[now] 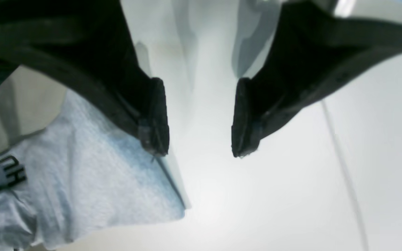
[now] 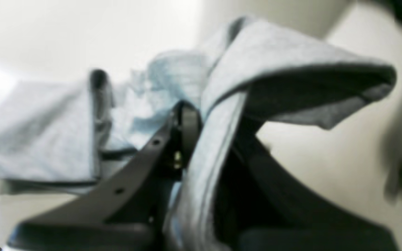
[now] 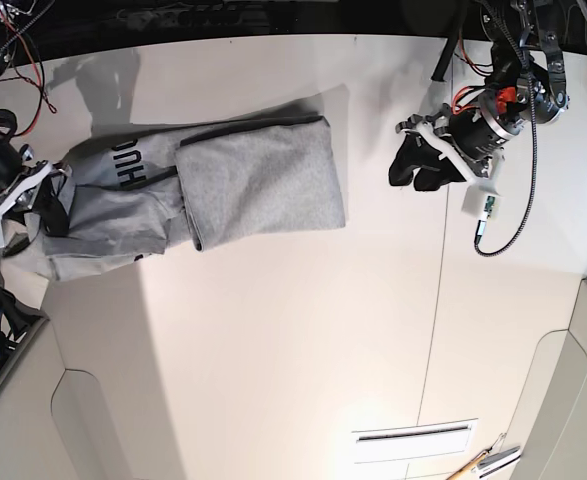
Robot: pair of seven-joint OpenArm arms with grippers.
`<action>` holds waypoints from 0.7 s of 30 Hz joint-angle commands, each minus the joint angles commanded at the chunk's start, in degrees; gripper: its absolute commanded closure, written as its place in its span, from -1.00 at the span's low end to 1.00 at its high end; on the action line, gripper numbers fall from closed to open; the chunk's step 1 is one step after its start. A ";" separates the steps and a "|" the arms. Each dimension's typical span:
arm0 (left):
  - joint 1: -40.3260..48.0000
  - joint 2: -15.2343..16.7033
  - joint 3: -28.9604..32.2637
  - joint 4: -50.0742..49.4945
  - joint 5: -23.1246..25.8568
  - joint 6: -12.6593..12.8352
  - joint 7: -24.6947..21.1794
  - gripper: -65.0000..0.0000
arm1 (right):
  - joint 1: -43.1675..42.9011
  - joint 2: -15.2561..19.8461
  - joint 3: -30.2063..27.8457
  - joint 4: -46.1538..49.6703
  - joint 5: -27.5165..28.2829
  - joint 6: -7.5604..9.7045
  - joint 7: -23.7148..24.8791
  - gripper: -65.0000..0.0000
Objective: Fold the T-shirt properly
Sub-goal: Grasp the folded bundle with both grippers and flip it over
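The large heather-grey cotton T-shirt (image 3: 223,185) lies partly folded on the white desk (image 3: 303,330), near the far left corner in the base view. One folded panel lies flat on top, and black block lettering (image 3: 131,165) shows on the layer beneath it. The end of the shirt nearest the desk's left edge is bunched and wrinkled.

The right gripper (image 2: 190,118) is at that left edge. Its black fingers are closed on a fold of the grey fabric, which drapes over one finger in the right wrist view. The left gripper (image 1: 201,118) is near the far right edge, well apart from the shirt. Its fingers stand apart with nothing between them, over the bare desk.

I think the main risk is a pull from one side only. Because only one gripper holds the cloth, lifting or dragging it could slide the flat panel out of line and open the fold already made. The bunched end may also be folded in with its wrinkles. The thin hold could slip as well.

No container is visible in these views.
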 joint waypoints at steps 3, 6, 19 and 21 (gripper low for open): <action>-0.17 0.90 0.46 -3.23 0.26 0.00 -1.05 0.01 | 1.27 -0.11 -5.29 3.85 0.15 -0.44 -1.66 1.00; -0.24 0.90 2.84 -7.19 0.55 0.00 -1.51 0.01 | 1.90 -2.05 -11.98 7.15 -1.60 -0.46 -1.90 1.00; -0.79 0.90 8.28 -9.73 4.50 0.02 -4.31 0.01 | 2.97 -14.32 -39.39 3.98 -13.09 -0.90 1.44 1.00; -0.81 0.90 8.28 -9.73 4.50 0.02 -4.28 0.01 | 2.95 -14.27 -42.51 2.75 -15.76 -2.12 1.40 1.00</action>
